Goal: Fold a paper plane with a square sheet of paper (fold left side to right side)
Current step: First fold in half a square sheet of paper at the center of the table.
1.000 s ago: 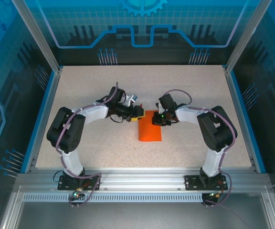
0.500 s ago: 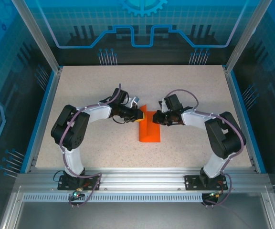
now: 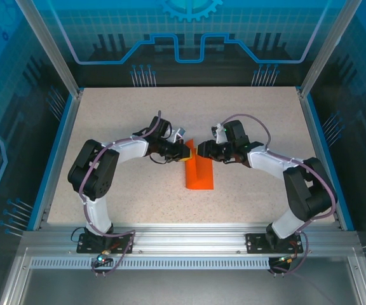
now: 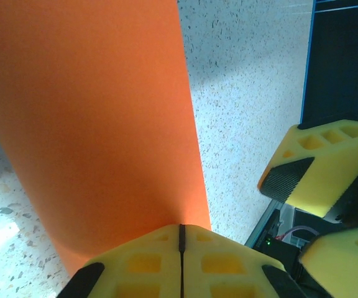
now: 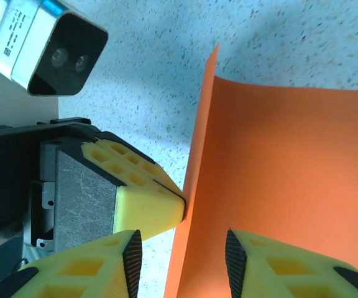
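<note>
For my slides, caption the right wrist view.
Closed left claw pinching the upturned edge of the orange sheet; open right claw straddling it.

Orange sheet of paper (image 3: 200,179), not yet folded; far edge lifted.

Speckled beige desk (image 3: 246,114) with blue edging (image 3: 54,159), enclosed by aluminium posts (image 3: 48,47) and blue circuit-patterned wall panels (image 3: 189,38), evenly lit.

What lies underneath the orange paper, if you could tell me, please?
The speckled table shows all round the orange paper, and nothing else pokes out from its edges. Whatever sits directly beneath the sheet is covered and cannot be seen.
</note>
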`<action>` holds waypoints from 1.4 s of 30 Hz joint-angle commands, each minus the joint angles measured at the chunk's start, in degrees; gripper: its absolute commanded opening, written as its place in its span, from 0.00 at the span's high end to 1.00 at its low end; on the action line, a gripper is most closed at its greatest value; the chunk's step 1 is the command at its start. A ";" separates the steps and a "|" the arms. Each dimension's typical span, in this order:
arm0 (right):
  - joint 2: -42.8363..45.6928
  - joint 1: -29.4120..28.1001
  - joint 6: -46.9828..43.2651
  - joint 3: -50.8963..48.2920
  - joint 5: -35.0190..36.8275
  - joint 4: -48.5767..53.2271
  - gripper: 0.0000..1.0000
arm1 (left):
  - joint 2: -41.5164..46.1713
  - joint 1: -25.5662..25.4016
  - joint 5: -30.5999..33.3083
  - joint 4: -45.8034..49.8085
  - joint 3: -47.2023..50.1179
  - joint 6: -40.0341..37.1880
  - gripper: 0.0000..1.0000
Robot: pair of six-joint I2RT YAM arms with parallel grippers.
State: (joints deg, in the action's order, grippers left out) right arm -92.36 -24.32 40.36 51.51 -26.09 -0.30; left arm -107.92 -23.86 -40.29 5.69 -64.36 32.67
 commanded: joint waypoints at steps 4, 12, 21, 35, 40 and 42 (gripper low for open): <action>-4.34 -0.26 2.47 1.90 -5.05 -2.13 0.58 | -0.58 -0.59 0.22 1.34 -1.55 -1.38 0.95; -7.07 -0.90 3.29 2.46 -6.97 -3.47 0.65 | -0.63 -0.68 0.05 1.49 -1.51 -1.55 0.95; -7.62 -1.00 1.96 2.96 -5.72 -0.95 0.96 | 0.61 -0.75 0.82 2.14 -1.07 -2.13 0.92; -6.69 -0.75 -5.28 5.29 9.22 14.68 0.97 | 2.58 -0.82 7.83 7.64 -0.95 -4.02 0.51; -7.35 -0.73 -5.82 5.54 11.10 16.25 0.96 | 0.22 -1.81 8.15 8.61 -2.53 -3.32 0.47; -7.56 -0.76 -6.08 5.73 11.68 16.76 0.96 | -0.41 -2.28 8.47 8.85 -3.02 -2.97 0.46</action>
State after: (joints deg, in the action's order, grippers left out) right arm -99.37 -24.84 35.70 55.64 -16.51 13.32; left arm -106.80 -25.21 -32.71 12.40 -65.43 29.67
